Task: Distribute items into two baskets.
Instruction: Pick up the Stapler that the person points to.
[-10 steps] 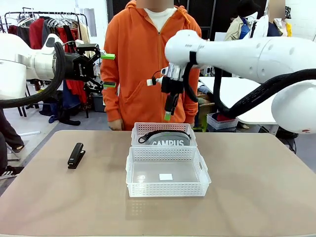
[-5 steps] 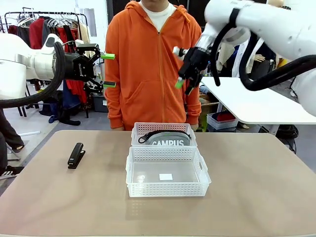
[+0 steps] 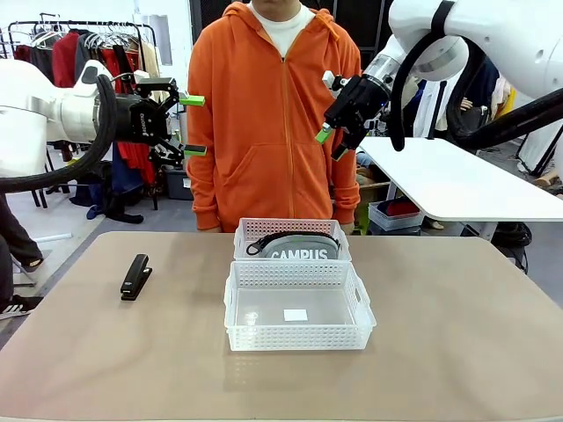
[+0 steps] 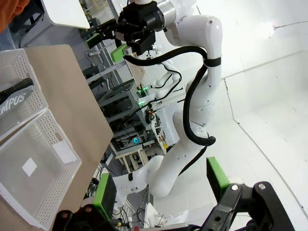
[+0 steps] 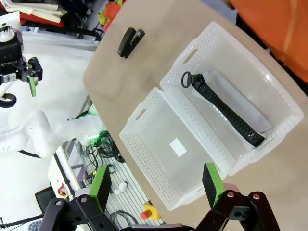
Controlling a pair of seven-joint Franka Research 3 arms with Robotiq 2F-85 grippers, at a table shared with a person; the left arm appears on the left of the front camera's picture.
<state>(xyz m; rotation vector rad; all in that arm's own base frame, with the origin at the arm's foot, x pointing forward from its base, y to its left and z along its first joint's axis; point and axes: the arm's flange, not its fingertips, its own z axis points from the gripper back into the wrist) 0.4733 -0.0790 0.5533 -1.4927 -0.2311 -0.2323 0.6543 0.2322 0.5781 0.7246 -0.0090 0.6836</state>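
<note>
Front view, widest thing first: tan surface [image 3: 457,334] spread from the near edge to the far side, with a person [image 3: 264,114] in an orange hooded top standing behind it. At the middle of the surface, two translucent white lattice baskets set end to end and touching: the larger basket [image 3: 299,337] nearer the robot, the smaller basket [image 3: 249,230] behind it on the person's side. Lying in the smaller basket and taking up most of it, the grey pouch [image 3: 303,253], white "CAMPUS" lettering facing the camera, black strap curved along its top. High above the surface, in front of the person's upper arm, the right pincer [image 3: 331,143], green-padded fingers spread apart with nothing between them; same wide gap in the right wrist view, looking down on both baskets and the pouch's strap. Up at the left, level with the person's chest, the left pincer [image 3: 193,125], likewise gaping and empty, pointing sideways toward the person. Well to the left of the baskets, flat on the bare surface, the small black stapler [image 3: 135,277], touching nothing. On the floor of the larger basket, a small white label [image 3: 296,315].
</note>
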